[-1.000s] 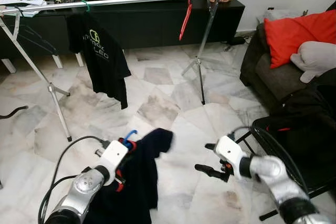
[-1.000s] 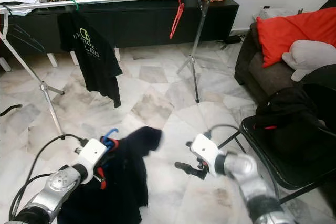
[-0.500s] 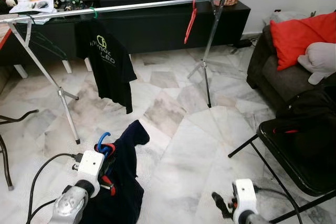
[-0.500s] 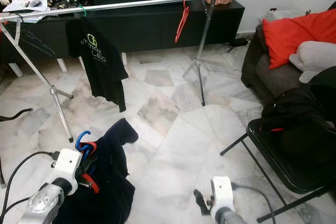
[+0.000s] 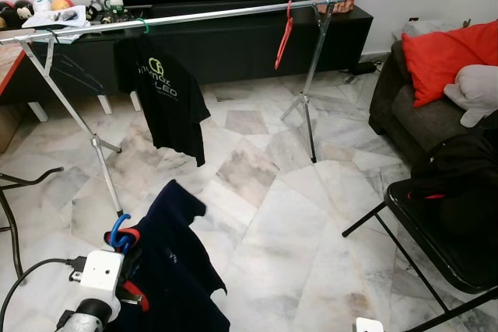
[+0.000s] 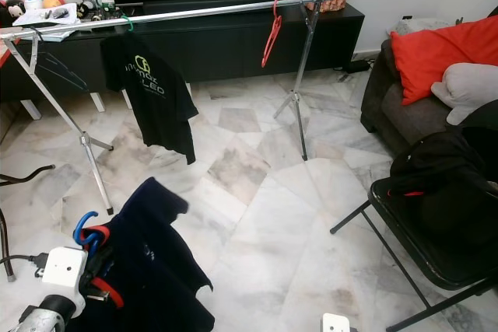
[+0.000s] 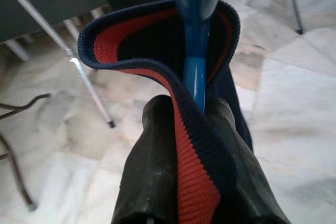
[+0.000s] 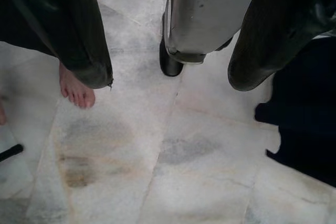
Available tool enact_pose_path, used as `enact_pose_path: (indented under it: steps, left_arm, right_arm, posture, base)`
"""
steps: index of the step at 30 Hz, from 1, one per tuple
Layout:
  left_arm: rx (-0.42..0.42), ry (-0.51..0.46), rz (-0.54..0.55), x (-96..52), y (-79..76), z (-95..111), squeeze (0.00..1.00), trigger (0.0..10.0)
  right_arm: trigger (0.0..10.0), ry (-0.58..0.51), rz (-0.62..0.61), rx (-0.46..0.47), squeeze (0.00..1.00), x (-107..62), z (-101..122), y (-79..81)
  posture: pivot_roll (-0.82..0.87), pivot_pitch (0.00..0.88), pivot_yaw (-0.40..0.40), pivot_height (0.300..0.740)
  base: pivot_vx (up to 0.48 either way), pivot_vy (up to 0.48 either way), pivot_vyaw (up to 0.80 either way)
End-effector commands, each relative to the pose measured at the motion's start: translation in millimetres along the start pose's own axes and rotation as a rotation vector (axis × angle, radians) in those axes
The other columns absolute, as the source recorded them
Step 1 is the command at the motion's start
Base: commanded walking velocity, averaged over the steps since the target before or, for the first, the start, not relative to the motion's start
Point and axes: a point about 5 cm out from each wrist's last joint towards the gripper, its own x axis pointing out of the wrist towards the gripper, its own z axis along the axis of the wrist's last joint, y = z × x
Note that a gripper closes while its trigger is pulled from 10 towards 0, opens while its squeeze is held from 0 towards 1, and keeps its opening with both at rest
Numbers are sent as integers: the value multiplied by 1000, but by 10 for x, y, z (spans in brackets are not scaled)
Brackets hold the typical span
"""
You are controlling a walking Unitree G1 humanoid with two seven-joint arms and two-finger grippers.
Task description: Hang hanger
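Left gripper (image 7: 197,114) pinched on the blue hanger (image 5: 119,232) neck through the shirt (image 5: 167,270) collar, low at 7 o'clock in the head views. Rail (image 5: 179,19) well apart, at 12. Judgement: hanger stiff and light, shirt limp and will swing; hold at the neck. Right gripper (image 8: 173,51) spread, pointing at the floor.

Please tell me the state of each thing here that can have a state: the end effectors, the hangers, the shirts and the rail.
Left end effector: shut on the blue hanger and the shirt collar.
Right end effector: open, hangs over the floor.
Blue hanger: held, not yet on the rail.
Navy shirt: on the blue hanger, draping down.
Black T-shirt: hanging on the rail.
Red hanger: hanging, bare.
Rail: standing.
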Motion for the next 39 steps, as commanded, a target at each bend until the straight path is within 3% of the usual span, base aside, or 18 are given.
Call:
enact_pose_path:
  steps: [1,3,7,8,9,11,13,16,18,25,32,39]
  left_arm:
    - [29,8,87,-53,221,-1,0,10000]
    - [65,42,124,-98,369,-55,0,10000]
    - [268,104,150,-173,583,-139,0,10000]
    - [348,119,255,-178,764,-115,0,10000]
    - [348,119,255,-178,764,-115,0,10000]
    - [368,111,371,-171,926,-49,0,10000]
    - [394,100,392,-163,960,-17,0,10000]
    - [346,91,310,-147,851,-40,0,10000]
    - [280,68,198,-161,663,-79,0,10000]
    - [160,90,115,-363,435,-180,0,10000]
    - [115,102,86,-488,399,-223,0,10000]
    - [86,72,59,-381,341,-139,0,10000]
  right_arm:
    - [10000,23,-17,7,0,-16,-78,-25]
    - [10000,26,-18,-1,0,-19,-88,-30]
    - [10000,27,-21,-10,0,-23,-100,-38]
    - [10000,27,-21,-10,0,-25,-103,-46]
    - [10000,27,-21,-10,0,-25,-103,-46]
    - [10000,27,-24,-22,0,-26,-104,-51]
    - [10000,29,-24,-25,0,-26,-109,-47]
    - [10000,28,-16,-23,0,-25,-112,-32]
    - [10000,26,-12,-21,0,-25,-112,-22]
    - [10000,28,-23,-17,0,-31,-127,-50]
    - [10000,27,-26,9,0,-39,-139,-87]
    - [10000,19,-30,32,0,-36,-130,-76]
  posture:
    - [-23,71,26,721]
    - [-19,69,26,721]
    - [-25,64,27,721]
    - [-18,61,25,721]
    - [-18,61,25,721]
    - [-15,57,24,721]
    - [-15,56,25,721]
    - [-16,53,29,721]
    - [-20,52,32,721]
    - [-19,50,24,721]
    - [-16,41,24,721]
    - [-22,55,33,721]
  base:
    - [0,0,0]
    - [0,0,0]
    - [0,0,0]
    - [0,0,0]
    - [0,0,0]
    - [0,0,0]
    - [0,0,0]
    - [0,0,0]
    - [0,0,0]
    - [0,0,0]
    - [0,0,0]
    - [230,0,0]
